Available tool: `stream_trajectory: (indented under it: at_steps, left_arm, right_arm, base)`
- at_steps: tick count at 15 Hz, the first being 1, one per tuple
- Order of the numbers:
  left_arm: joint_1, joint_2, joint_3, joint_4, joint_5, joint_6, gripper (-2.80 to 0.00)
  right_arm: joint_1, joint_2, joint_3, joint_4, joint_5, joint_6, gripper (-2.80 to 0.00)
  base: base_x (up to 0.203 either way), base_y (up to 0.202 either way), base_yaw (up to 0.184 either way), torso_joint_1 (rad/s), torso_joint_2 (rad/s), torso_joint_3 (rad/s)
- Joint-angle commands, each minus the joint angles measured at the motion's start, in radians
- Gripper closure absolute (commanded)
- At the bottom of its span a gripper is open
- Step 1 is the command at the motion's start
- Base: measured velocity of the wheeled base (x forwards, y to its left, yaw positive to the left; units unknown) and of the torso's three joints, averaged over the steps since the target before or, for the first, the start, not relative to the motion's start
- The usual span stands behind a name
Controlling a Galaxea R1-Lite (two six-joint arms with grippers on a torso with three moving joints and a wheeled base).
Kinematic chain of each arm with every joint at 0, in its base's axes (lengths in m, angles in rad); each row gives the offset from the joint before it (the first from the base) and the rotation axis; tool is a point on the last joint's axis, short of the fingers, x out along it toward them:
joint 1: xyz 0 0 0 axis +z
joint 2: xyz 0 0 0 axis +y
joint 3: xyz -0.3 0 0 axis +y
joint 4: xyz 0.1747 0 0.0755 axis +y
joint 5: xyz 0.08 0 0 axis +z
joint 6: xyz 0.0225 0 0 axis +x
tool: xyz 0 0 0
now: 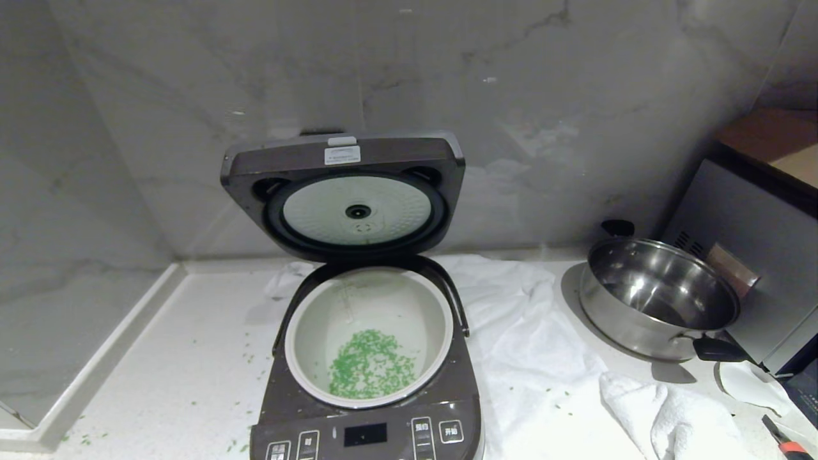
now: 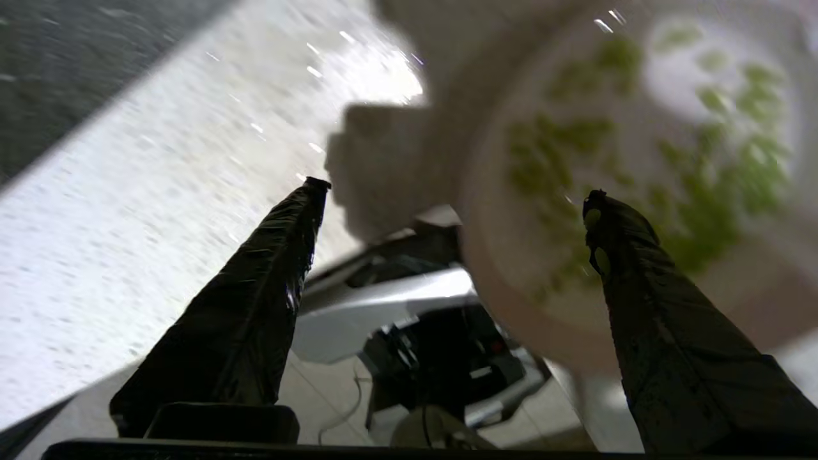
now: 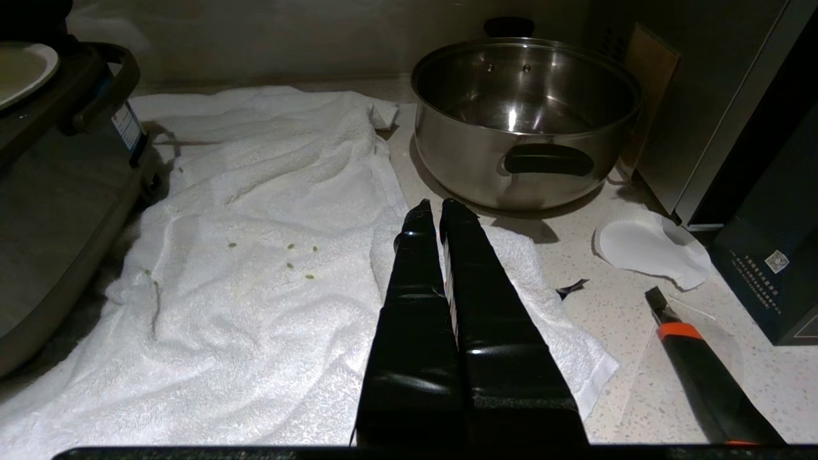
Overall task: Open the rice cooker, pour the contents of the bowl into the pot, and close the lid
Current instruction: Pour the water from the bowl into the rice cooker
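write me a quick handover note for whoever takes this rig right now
Left end effector: open, holding nothing, the bowl blurred close ahead with green bits still in it.
Right end effector: shut, empty, parked over the white towel.
Rice cooker: lid up; green bits in the pot.
Done: opened, poured.
Left: close the lid.

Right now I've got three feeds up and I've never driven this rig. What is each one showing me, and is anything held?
The wide picture is from the robot's head: the rice cooker sits open, lid up, green bits in its pot; neither arm shows. A towel and steel pan lie to its right. The blurred picture is from the left wrist: the left gripper is open, and the bowl, green bits still inside, lies beyond its fingers, not held. The third is from the right wrist: the right gripper is shut, empty, over the towel.
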Motion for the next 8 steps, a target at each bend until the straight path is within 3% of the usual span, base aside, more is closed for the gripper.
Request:
stream_trajectory:
  at_steps: [1, 8]
  left_arm:
    - [-0.003, 0.071, -0.010, -0.043, 0.014, -0.012, -2.80]
    - [-0.006, 0.103, -0.014, -0.045, 0.017, -0.016, -2.80]
  right_arm:
    - [0.000, 0.001, 0.002, 0.000, 0.000, 0.000, 0.00]
    - [0.000, 0.001, 0.002, 0.000, 0.000, 0.000, 0.00]
  base:
    - [0.000, 0.000, 0.000, 0.000, 0.00, 0.000]
    - [0.000, 0.000, 0.000, 0.000, 0.00, 0.000]
